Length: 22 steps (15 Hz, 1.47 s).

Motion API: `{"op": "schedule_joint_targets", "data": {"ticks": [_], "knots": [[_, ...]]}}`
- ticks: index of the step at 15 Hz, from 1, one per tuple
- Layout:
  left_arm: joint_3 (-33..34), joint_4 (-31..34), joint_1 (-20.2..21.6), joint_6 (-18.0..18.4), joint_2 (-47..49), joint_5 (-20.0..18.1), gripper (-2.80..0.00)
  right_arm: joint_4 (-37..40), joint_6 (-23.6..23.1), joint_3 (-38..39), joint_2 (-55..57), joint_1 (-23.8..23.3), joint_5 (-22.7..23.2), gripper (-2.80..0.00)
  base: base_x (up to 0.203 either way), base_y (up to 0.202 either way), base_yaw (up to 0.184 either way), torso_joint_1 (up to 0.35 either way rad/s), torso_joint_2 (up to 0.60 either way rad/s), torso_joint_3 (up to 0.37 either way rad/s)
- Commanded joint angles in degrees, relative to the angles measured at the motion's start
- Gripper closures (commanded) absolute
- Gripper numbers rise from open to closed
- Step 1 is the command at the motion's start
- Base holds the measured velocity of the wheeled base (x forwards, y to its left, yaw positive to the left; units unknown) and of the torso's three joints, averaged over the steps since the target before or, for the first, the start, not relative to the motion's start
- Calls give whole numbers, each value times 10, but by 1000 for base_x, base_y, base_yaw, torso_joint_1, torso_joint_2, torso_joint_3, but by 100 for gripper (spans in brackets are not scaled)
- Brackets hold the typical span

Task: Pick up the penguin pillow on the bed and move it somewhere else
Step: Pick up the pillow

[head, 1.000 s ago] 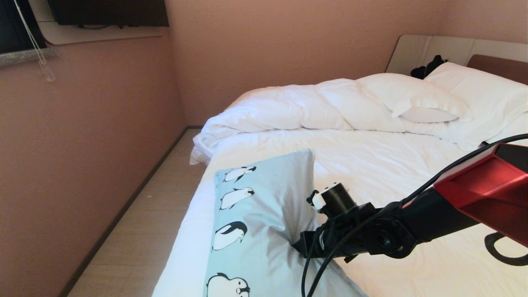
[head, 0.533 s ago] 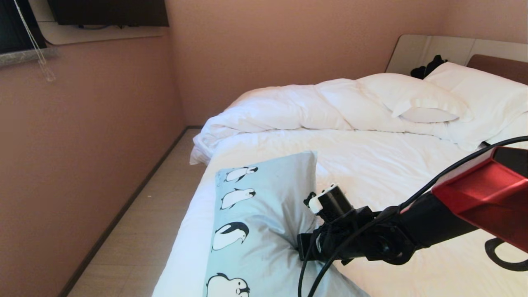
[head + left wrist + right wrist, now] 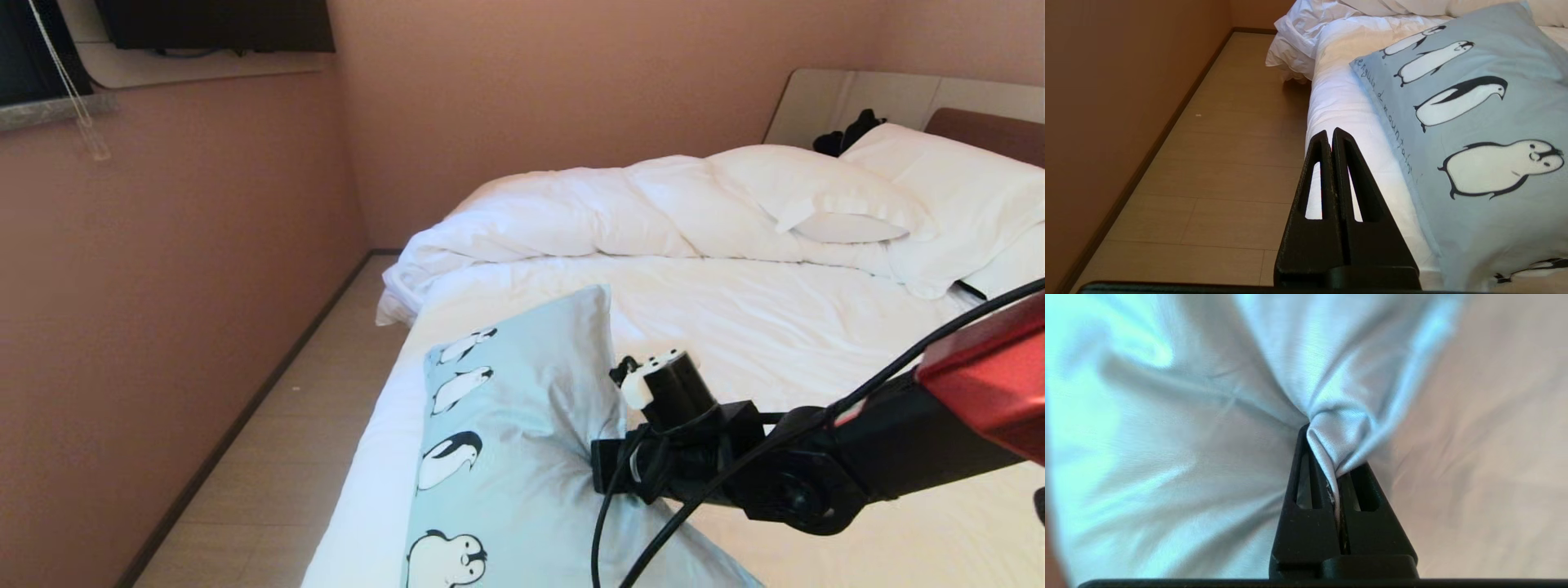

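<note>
The light blue penguin pillow (image 3: 506,441) lies along the near left edge of the bed (image 3: 775,327), its far corner tipped up. My right gripper (image 3: 594,474) is shut on a pinched fold of the pillow's right side; in the right wrist view the gripper (image 3: 1327,449) has blue cloth (image 3: 1331,433) squeezed between its fingers. My left gripper (image 3: 1329,132) is shut and empty, held still well above the bed's edge, with the penguin pillow (image 3: 1474,122) off to its side. The left arm does not show in the head view.
A bunched white duvet (image 3: 571,212) and white pillows (image 3: 824,196) fill the far side of the bed. A black clothing bundle (image 3: 845,132) sits by the headboard (image 3: 980,126). A strip of wood floor (image 3: 277,457) runs between the bed and the pink wall (image 3: 163,269).
My right gripper has closed on the pillow's fabric and risen a little. The pillow's right side is pulled up and its far corner lifts higher.
</note>
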Motion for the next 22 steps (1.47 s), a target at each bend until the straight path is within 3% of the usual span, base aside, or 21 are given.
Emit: {"op": "schedule_joint_targets", "data": {"ticks": [1,8,11,22], "knots": [[2,0,0,0,0,0,0,2,8,-6,-54,-15,-11,0,0,0,0,0,0,0],[2,0,0,0,0,0,0,69,11,-65,-150,-54,-12,0,0,0,0,0,0,0],[2,0,0,0,0,0,0,83,5,-92,-174,-73,-32,0,0,0,0,0,0,0],[2,0,0,0,0,0,0,101,-8,-86,-277,-115,-41,0,0,0,0,0,0,0]]}}
